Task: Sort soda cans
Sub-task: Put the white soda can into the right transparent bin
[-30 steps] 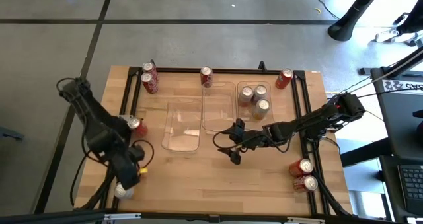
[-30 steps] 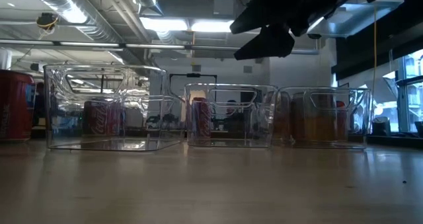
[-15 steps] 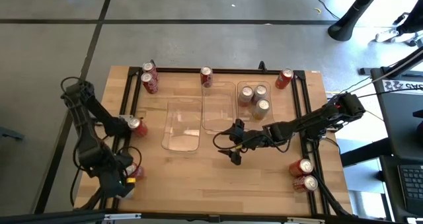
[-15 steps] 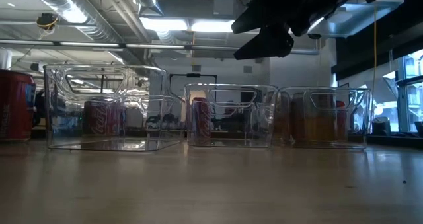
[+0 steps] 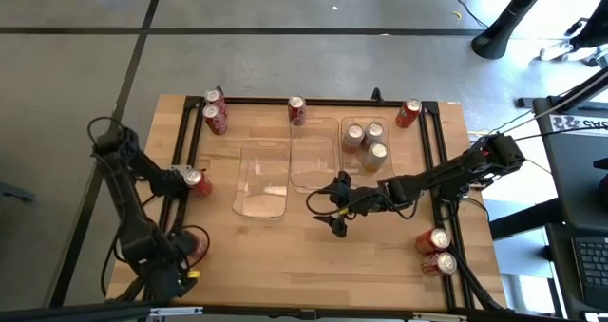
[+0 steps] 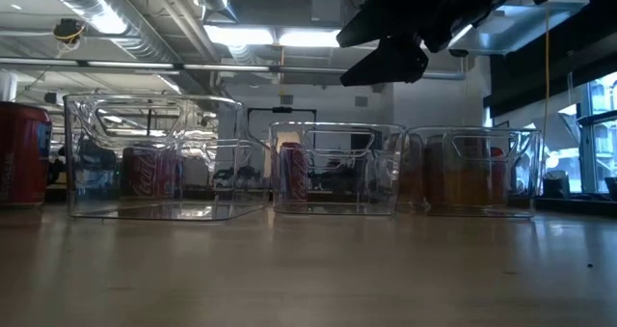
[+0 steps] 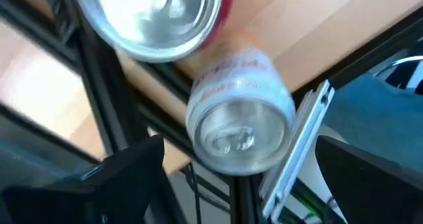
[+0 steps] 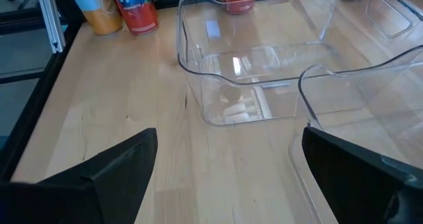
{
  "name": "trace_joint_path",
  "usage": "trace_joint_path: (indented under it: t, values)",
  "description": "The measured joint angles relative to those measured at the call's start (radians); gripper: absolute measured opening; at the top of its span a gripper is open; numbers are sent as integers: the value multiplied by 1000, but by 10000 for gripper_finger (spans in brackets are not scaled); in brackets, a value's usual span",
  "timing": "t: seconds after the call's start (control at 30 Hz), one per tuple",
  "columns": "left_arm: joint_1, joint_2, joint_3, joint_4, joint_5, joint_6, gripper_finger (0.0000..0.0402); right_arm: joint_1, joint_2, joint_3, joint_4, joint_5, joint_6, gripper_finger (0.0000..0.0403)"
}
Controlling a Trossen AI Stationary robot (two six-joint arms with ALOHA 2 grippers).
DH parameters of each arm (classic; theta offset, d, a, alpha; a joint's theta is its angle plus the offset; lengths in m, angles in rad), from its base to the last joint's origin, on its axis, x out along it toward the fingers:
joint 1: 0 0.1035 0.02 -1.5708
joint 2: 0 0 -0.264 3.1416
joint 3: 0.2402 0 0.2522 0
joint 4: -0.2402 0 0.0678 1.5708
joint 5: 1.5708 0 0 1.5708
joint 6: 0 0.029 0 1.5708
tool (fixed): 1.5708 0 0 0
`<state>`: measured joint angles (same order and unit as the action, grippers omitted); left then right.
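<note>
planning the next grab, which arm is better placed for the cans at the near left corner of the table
Left. The left gripper hovers over that corner, its open fingers framing two cans below. The right gripper hangs mid-table beside the clear trays, far from them.

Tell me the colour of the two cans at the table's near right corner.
Both cans have red bodies with silver tops, clearest in the high view.

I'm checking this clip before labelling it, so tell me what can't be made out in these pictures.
- Left gripper: in the high view its own arm covers the fingers.
- Two cans in the left wrist view: motion blur, labels unreadable.
- Cans in the right-hand tray: low view, clear walls smear them, count unclear.
- Right gripper: low view, a dark silhouette against ceiling lights.
- Red can: low view, cut by the picture's edge.
</note>
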<state>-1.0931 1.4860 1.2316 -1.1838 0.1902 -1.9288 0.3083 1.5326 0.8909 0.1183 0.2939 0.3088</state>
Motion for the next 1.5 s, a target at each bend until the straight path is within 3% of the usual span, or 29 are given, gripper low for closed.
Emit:
trace_joint_path:
  t: [0.73,1.5]
  values:
    - [-60,120,-36,79,-65,205,380,0,0,0,1,0,0,376]
    - [-42,109,-68,87,-64,282,296,21,-4,0,4,-17,-15,376]
